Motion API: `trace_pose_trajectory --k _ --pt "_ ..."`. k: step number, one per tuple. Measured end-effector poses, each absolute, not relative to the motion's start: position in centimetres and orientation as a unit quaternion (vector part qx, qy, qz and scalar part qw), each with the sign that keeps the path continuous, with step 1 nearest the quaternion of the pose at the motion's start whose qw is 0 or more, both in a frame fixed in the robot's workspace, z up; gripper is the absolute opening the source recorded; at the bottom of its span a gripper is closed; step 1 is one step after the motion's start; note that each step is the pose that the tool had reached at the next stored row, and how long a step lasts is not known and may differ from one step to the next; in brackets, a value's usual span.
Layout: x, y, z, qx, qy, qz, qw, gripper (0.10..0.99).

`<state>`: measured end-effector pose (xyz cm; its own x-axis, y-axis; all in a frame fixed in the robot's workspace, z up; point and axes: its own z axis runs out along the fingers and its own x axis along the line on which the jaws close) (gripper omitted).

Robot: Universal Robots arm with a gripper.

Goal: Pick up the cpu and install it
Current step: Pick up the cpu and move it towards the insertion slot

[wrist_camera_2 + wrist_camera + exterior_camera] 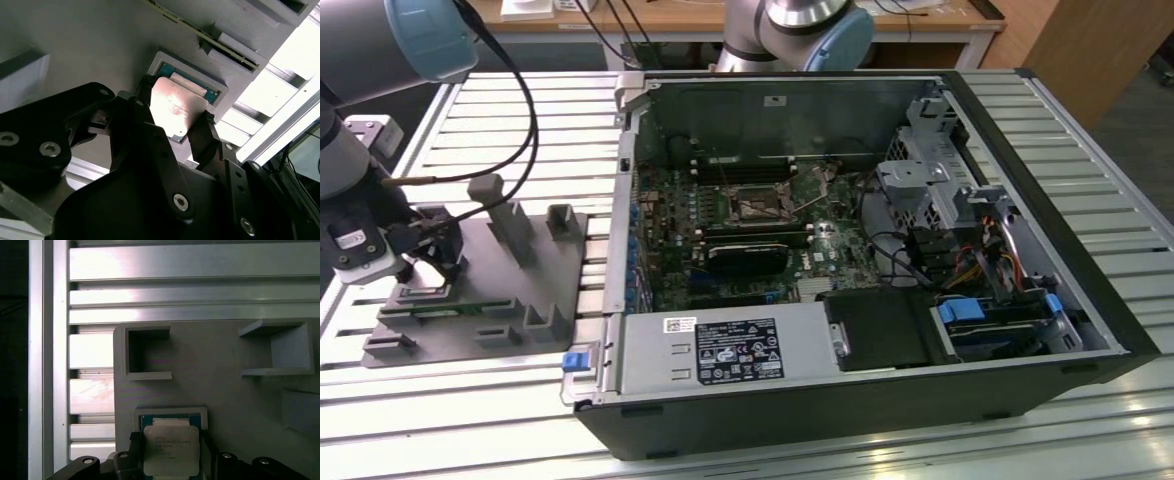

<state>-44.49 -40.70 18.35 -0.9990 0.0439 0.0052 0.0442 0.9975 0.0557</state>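
Note:
The cpu (176,109), a small square chip with a shiny metal top, sits between the two black fingers of my gripper (175,104), which is shut on its opposite edges. In both wrist views it still sits in its square pocket (170,416) in the grey plastic tray (220,385). The first wrist view shows the cpu (171,449) in the gripper (170,446) from above. In the exterior view the gripper (434,265) is low over the tray (494,290) at the exterior view's left. The black socket frame (758,207) lies on the motherboard inside the open computer case.
The open computer case (854,350) fills the middle and the exterior view's right, with cables, a drive cage (921,180) and a power supply (720,350) around the motherboard. Upright posts (500,205) rise from the tray. A narrow green stick (205,31) lies in a tray slot. A slatted aluminium table (520,110) lies beneath.

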Motion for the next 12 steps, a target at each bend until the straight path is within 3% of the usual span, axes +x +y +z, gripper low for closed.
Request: trace_pose_trajectory --k 12 --pt "-44.49 -40.7 19.26 -0.022 -0.999 -0.028 0.002 0.541"
